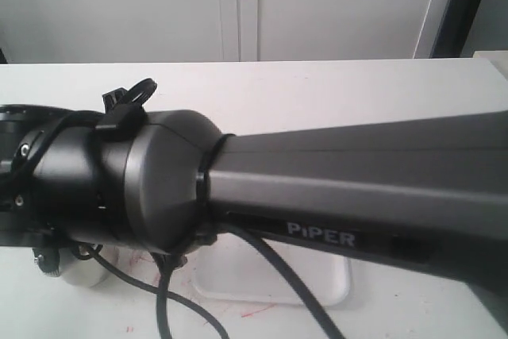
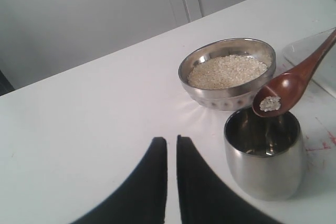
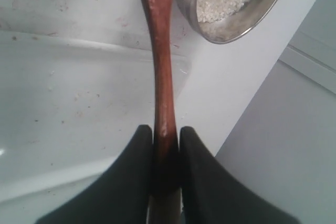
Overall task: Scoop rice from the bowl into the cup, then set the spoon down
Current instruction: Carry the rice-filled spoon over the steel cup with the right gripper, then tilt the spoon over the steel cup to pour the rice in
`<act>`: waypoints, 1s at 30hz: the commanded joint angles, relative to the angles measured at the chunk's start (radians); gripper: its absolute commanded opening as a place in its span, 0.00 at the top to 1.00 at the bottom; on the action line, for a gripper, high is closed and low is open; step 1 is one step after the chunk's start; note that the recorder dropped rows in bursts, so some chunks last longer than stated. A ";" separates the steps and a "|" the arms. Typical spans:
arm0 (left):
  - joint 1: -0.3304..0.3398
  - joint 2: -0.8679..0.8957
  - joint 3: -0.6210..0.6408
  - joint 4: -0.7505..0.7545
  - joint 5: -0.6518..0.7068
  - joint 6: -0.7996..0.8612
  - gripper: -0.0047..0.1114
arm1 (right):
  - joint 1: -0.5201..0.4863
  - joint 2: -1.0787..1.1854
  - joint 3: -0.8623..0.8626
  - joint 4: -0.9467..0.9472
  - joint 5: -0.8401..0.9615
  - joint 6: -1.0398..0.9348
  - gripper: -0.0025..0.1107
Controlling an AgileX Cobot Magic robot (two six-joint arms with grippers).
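One spoon point(image 2: 294, 80) with a little rice point(image 2: 270, 103) hangs above one cup point(image 2: 265, 174), beside one bowl point(image 2: 220, 97). Right gripper point(image 3: 167, 132) clamps the handle; left gripper point(image 2: 171, 142) nearly together, empty.

The white table point(image 2: 79, 129) holds the bowl point(image 2: 231, 98) and the cup point(image 2: 265, 174), close together. The cup is nearer the left gripper point(image 2: 171, 140). A flat tray point(image 3: 79, 103) lies under the right gripper point(image 3: 167, 132).
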State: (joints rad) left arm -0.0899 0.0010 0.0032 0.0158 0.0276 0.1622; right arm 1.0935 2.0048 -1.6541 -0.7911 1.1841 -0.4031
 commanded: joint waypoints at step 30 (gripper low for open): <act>-0.003 -0.001 -0.003 -0.007 -0.006 -0.001 0.84 | 0.082 0.000 0.005 -0.203 0.037 -0.075 0.98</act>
State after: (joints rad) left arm -0.0899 0.0010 0.0032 0.0158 0.0276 0.1622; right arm 1.1671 2.0071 -1.6541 -0.9691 1.2160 -0.4667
